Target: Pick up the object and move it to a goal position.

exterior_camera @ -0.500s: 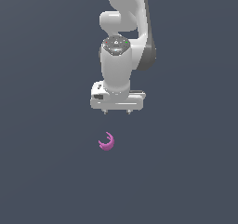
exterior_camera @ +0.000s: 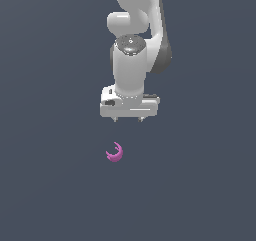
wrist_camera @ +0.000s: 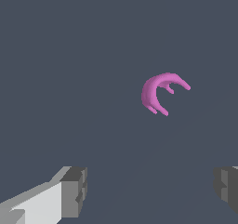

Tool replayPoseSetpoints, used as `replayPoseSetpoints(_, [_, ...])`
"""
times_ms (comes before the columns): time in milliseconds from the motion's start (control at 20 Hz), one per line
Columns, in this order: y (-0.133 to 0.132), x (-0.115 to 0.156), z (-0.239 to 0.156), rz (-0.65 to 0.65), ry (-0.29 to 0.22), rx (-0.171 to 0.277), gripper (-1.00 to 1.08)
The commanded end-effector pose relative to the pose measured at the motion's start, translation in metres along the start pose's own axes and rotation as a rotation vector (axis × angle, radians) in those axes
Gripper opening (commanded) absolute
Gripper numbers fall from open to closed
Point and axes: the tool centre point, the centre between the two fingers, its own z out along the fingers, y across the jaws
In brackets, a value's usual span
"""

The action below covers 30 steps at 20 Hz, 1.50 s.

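the tool (exterior_camera: pixel 128 119) hangs above the counter (exterior_camera: pixel 50 185), fingers spread wide, holding nothing. the pink crescent object (exterior_camera: pixel 115 153) lies just below it, apart.

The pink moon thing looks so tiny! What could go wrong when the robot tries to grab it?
The pink moon thing lies apart from the open hand, and off to one side of it. Coming straight down, the fingers might miss it. It is also small and curved, so the pads could pinch a pointed tip and flick it away.
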Motion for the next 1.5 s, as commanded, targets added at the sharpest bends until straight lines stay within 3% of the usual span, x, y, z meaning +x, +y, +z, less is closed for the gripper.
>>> replayPoseSetpoints(0, [-0.002,0.000,-0.002,-0.015,0.002,-0.003,1.00])
replayPoseSetpoints(650, [0.007,0.014,0.012,0.103,-0.004,0.005,1.00])
replayPoseSetpoints(1450, [0.044,0.059,0.075,0.550,-0.022,0.012,1.00])
